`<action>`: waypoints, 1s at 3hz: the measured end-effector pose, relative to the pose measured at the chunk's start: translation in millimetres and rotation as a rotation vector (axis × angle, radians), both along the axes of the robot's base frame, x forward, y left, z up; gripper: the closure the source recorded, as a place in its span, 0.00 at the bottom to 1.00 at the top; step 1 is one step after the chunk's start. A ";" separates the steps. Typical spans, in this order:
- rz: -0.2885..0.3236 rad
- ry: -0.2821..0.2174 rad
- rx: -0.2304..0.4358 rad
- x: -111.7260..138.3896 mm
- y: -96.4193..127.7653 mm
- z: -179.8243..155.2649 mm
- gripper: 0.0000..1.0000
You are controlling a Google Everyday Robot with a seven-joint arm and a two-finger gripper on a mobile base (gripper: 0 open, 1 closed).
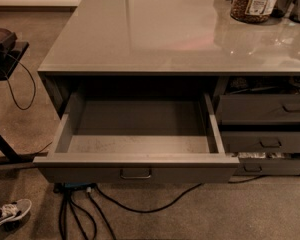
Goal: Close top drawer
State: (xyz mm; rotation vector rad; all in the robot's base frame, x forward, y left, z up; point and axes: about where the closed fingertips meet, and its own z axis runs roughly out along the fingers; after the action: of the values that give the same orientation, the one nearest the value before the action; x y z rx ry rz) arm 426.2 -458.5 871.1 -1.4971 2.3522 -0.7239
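Top drawer (140, 139) sits in the lower centre of the frame, pulled far out from under the grey countertop (165, 29), so by my reading the task has not really begun: nothing of the closing is done, and the whole inward push remains. You can see its front panel along the bottom of the opening, with the small metal loop handle (136, 174) centred on it and nothing touching either. The gripper is nowhere in the frame, so you cannot tell whether it is spread wide, narrowed or holding anything; it would have to come into view and reach the front panel before the drawer can move. Inside, the drawer shows only its plain grey floor and walls, with faint pale scuffing or dust toward the front and no objects that could snag. At the right of the frame the narrower drawers (262, 109) stand slightly out. Dark clutter shows in the gap above the top one and something pale above the lowest (260, 155), but what these are cannot be made out. In the upper right, a clear jar (254, 1) on the countertop holds brown pieces, perhaps nuts or a snack. Black cables (140, 206) trail across the carpet below the drawer front, apart from it.
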 end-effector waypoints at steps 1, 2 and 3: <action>0.087 0.026 -0.011 -1.2 8.6 -2.6 0.00; 0.211 0.054 0.071 -15.6 28.9 -13.2 0.00; 0.342 0.087 0.155 -48.9 57.8 -20.0 0.00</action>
State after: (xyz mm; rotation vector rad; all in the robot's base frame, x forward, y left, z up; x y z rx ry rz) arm 377.3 -400.7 851.1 -1.8254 2.0744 -0.3907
